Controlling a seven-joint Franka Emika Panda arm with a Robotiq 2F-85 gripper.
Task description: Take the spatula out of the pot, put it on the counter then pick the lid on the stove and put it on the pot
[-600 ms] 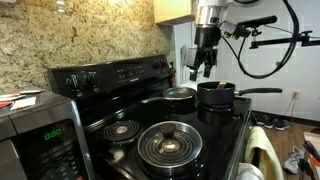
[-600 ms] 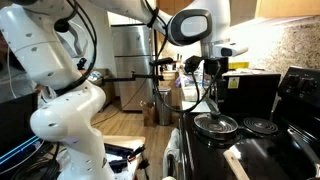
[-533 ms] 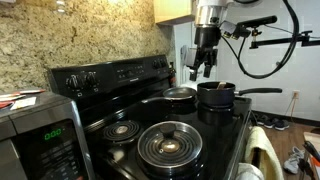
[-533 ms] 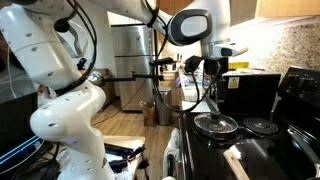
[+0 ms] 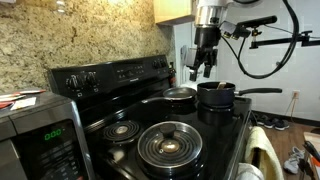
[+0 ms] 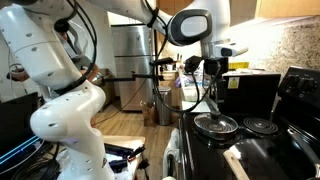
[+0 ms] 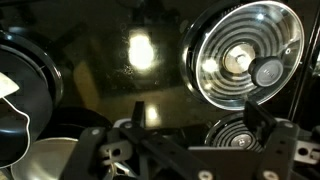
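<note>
- Black gripper [image 5: 202,70] fingers are standing spread wide apart, pinching nothing; in the wrist view the gripper [image 7: 195,125] is showing bare stove top between its two fingers.
- Nothing about the gripper is differing from half a second ago: it is still hanging at the same height, in the same pose and just as wide open.
- It is hovering well above the far end of the stove [image 5: 110,75], over the gap between the frying pan [image 5: 180,96] and the pot [image 5: 215,100], and touching neither.
- The pot is sitting where it was, its long straight handle pointing away from the stove.
- At the left edge of the wrist view a pale shape, seemingly the spatula [image 7: 9,88], is lying inside a dark round vessel; in the first exterior view its handle is sticking up out of the pot.
- The lid [image 5: 168,146] is resting flat over a spiral coil burner at the near end of the stove, well apart from the pot and unmoved; in the wrist view its dark knob is showing off-centre over the rings seen through the glass.
- A steel microwave [image 5: 40,135] is standing beside the stove at the near end, unchanged too.
</note>
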